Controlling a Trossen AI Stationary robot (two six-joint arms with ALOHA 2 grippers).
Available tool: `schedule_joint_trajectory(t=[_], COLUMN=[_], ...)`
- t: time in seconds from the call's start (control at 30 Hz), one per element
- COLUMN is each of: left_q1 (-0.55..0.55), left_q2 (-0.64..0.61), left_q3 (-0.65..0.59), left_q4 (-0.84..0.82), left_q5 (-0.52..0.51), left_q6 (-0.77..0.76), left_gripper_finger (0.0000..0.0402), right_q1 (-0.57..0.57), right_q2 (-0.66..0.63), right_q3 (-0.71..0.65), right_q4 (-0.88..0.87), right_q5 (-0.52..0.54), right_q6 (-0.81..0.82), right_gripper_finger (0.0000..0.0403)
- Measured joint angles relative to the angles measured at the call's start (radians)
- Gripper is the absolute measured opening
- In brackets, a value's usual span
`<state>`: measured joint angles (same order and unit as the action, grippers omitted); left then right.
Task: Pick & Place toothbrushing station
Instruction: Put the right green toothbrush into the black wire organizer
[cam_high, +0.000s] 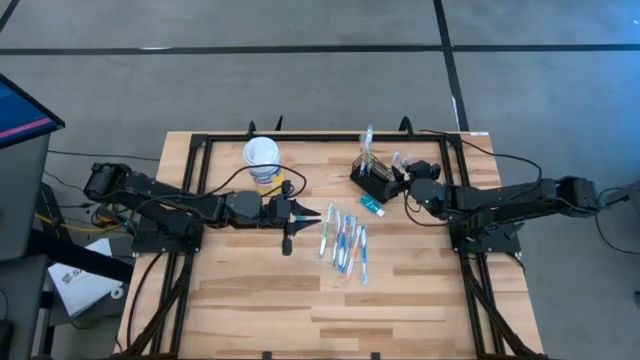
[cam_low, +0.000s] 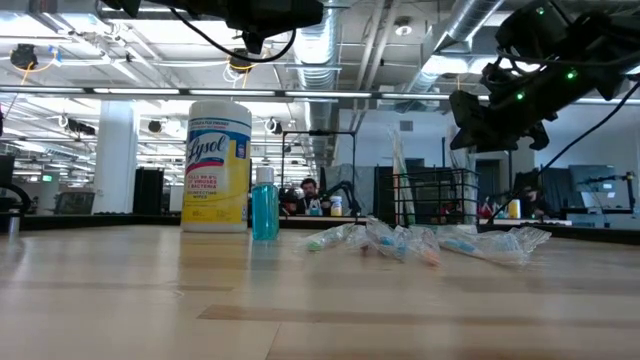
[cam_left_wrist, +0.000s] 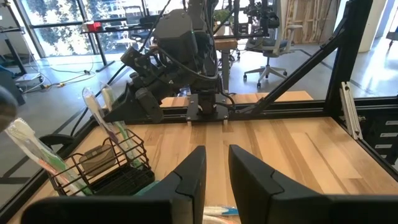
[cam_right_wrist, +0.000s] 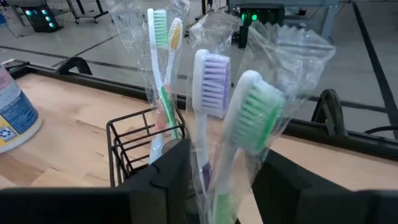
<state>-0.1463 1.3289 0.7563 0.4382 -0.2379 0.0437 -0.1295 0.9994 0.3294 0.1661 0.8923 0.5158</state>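
Observation:
The toothbrushing station, a black wire caddy, stands on its base at the table's far right. Wrapped toothbrushes stand upright in it. My right gripper is at the caddy, fingers apart. A purple-bristled brush and a green-bristled brush rise in the gap between them. My left gripper hovers level over the table's middle, open with a narrow gap and nothing in it. It points toward the caddy. My right gripper's fingers stand on either side of the two wrapped brushes' handles, which lean upright in the caddy. I cannot tell whether a finger touches the clear wrap.
Several wrapped toothbrushes lie loose on the table's middle, just beyond my left gripper. A white-lidded yellow canister and a small blue bottle stand at the far left. A small teal tube lies near the caddy.

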Motion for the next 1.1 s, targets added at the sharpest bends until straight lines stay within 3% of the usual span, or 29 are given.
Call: schedule_joint_trajectory(t=[0.53, 1.1], left_q1=[0.0, 0.0], left_q2=[0.0, 0.0], left_q3=[0.0, 0.0], left_q4=[-0.004, -0.005], left_q5=[0.0, 0.0], left_q6=[0.0, 0.0], left_gripper_finger=[0.0062, 0.0062], right_q1=[0.024, 0.103], right_q2=[-0.057, -0.215], right_q3=[-0.002, -0.001], right_q4=[-0.006, -0.184], right_q5=[0.001, -0.007], right_q6=[-0.026, -0.027], right_gripper_finger=[0.0141, 0.0134])
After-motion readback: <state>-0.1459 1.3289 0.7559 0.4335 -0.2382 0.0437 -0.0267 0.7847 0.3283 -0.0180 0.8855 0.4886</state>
